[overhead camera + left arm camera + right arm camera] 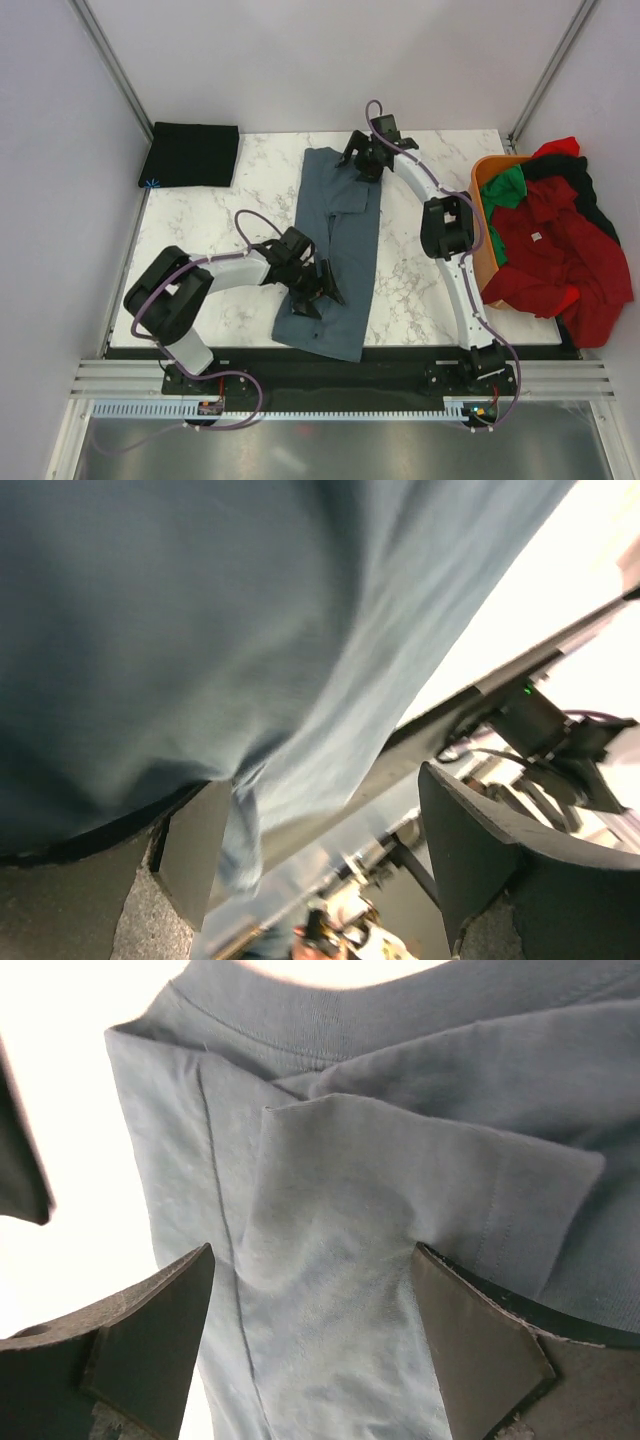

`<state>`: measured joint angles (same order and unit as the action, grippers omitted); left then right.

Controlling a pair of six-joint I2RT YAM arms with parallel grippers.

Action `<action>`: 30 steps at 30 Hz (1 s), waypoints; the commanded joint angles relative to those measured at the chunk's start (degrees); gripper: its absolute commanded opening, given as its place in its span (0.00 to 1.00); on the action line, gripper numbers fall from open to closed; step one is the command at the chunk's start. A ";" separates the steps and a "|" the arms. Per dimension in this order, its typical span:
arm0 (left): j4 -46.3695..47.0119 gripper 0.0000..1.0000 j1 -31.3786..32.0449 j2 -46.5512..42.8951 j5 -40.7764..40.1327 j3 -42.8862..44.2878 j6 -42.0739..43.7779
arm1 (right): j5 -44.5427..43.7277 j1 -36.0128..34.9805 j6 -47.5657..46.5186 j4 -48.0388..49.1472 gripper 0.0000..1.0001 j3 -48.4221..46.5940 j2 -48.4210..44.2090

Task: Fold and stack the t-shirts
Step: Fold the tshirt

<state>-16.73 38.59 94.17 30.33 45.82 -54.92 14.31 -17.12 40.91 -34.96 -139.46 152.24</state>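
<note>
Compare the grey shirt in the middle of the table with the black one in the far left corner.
The grey shirt is a long strip folded lengthwise; the black shirt is a compact folded rectangle. The grey shirt has the left gripper and the right gripper at its two ends; the black shirt has neither arm near it. Both lie on the table.

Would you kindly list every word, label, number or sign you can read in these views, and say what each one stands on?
No text is legible in any view.
white label on the red t-shirt: too small to read.
blue mark at the corner of the folded black garment: too small to tell what it is.
grey t-shirt: no print visible from above or from either wrist.
</note>
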 commanded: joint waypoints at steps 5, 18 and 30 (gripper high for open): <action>5.13 0.83 2.54 -4.68 3.86 -0.30 -12.31 | 0.55 -0.45 1.55 3.75 0.89 0.24 8.24; -18.76 0.84 3.69 -25.08 -20.12 10.24 -1.18 | 5.56 -5.55 -11.19 15.36 0.95 10.24 -10.98; -28.01 0.84 3.51 -37.74 -28.83 2.26 0.95 | -9.82 -8.00 -11.29 8.69 0.92 61.02 -61.15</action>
<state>-41.47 42.30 59.22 5.30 51.18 -55.61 9.91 -21.93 28.93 -21.82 -88.40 100.57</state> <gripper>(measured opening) 0.842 0.927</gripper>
